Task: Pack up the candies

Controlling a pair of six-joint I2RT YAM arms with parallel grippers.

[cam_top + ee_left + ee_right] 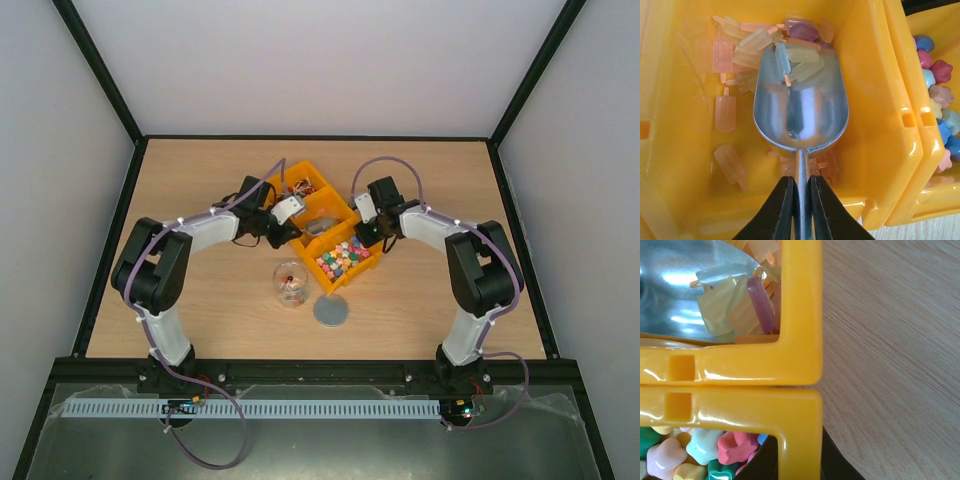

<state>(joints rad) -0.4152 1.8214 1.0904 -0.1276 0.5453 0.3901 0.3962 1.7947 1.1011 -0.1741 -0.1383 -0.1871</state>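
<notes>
Top external view: three yellow bins (325, 205) are seen clustered mid-table, touching one another. The pastel candies (340, 258) fill the near right bin, and red-dark pieces (302, 187) lie in the far one. A clear jar (291, 285) with a few pieces inside stands just in front of the bins, and a grey disc (331, 311) lies beside it on the table (400, 300). The left gripper (300, 222) is lowered over the middle bin. The right gripper (364, 236) is set against the bins' right edge.

Left wrist view: the fingers are clamped narrowly on the handle of a silver scoop (800, 115). Its bowl is pushed into pale amber, ice-lolly-shaped pieces (725, 112), several resting inside it.

Right wrist view: two bin rims are shown pressed together, with the scoop and candies behind them. Whether this claw is wide or narrow cannot be told.
</notes>
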